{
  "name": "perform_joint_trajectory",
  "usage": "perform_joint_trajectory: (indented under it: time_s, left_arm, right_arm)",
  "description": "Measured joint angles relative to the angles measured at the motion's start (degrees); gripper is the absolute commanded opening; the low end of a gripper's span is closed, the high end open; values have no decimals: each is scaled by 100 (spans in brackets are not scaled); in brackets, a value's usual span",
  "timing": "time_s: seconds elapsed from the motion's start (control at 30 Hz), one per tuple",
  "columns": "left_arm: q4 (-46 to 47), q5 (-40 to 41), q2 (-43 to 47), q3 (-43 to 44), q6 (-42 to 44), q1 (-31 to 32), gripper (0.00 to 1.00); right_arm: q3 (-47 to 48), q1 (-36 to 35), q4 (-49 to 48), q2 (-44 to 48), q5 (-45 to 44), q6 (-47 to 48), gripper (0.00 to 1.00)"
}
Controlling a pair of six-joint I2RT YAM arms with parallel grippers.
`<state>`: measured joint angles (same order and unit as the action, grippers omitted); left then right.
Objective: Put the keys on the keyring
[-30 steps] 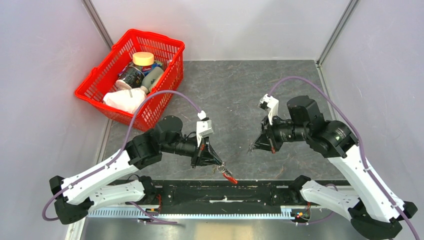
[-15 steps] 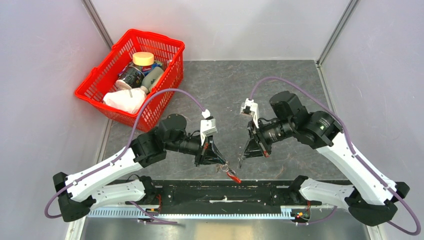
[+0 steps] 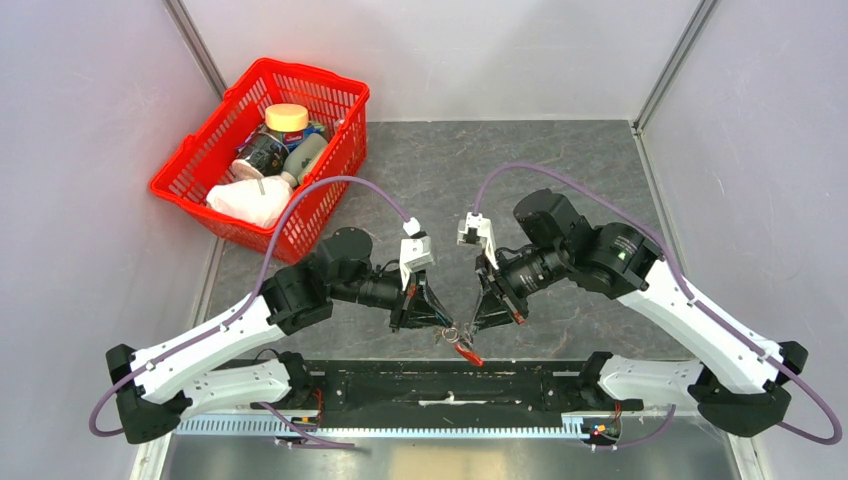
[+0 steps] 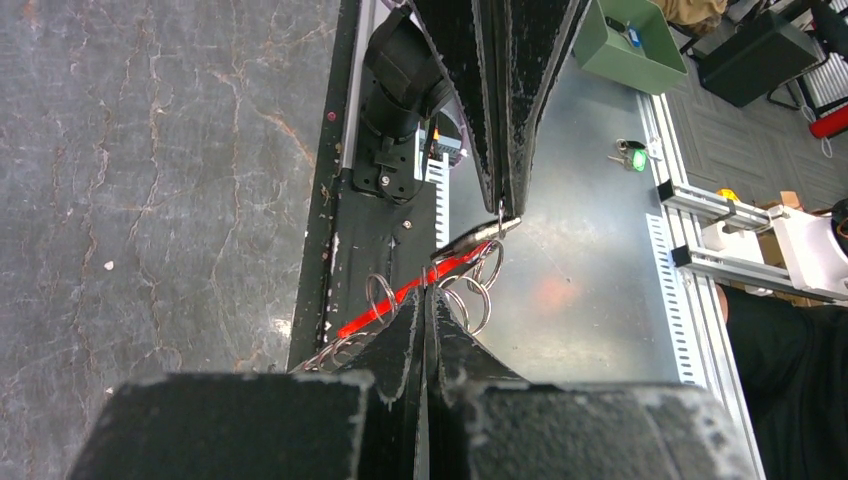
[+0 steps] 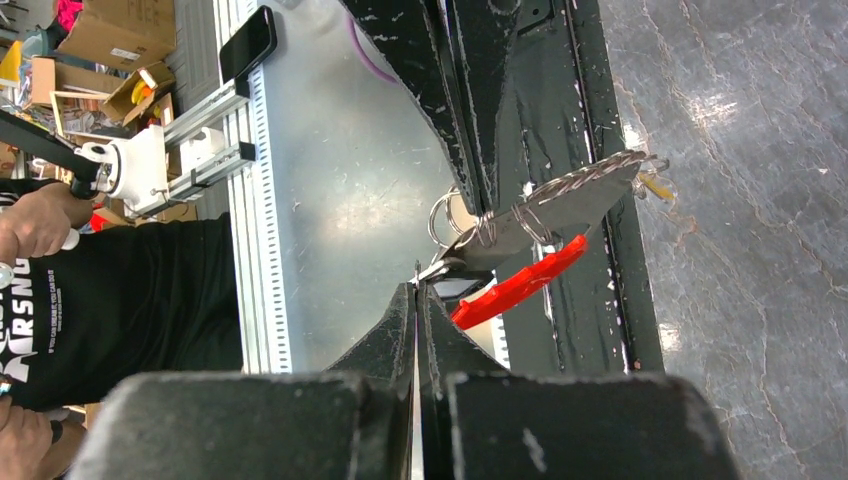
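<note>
Containers: one red basket (image 3: 340,140) at the far left corner of the grey marbled table (image 3: 540,160). Inside it are a jar with a yellow lid (image 3: 287,118), a dark can (image 3: 260,155), a grey-green bottle (image 3: 305,155) and a crumpled white bag (image 3: 245,200) at its near end.

Task items: the keyring (image 3: 458,342) is off the table surface, held between the two arms at the near edge, over the black base rail (image 3: 450,385). It shows as several thin wire loops with a bright red strap (image 5: 520,282) hanging on the near side. Of the keys (image 5: 570,200), one flat, silvery-grey blade is clear, with wire loops wound round it. A thinner brassy piece shows at its far end; cannot tell what it is.

Left gripper (image 4: 425,297): fingers pressed together, pinching the keyring loops at the tips, with the strap running just beside them.

Right gripper (image 5: 416,292): fingers pressed together, nipping the narrow end of the grey key. The two sets of tips nearly meet, facing each other.
</note>
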<state>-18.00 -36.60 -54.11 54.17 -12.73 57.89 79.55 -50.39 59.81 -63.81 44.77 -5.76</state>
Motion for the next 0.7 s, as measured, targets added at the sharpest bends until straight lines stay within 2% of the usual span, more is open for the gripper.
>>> perform_joint_trajectory:
  time_s: [0.7]
  left_arm:
    - [188, -22, 149, -2, -4, 0, 2]
  right_arm:
    - [-79, -264, -339, -168, -481, -203, 0]
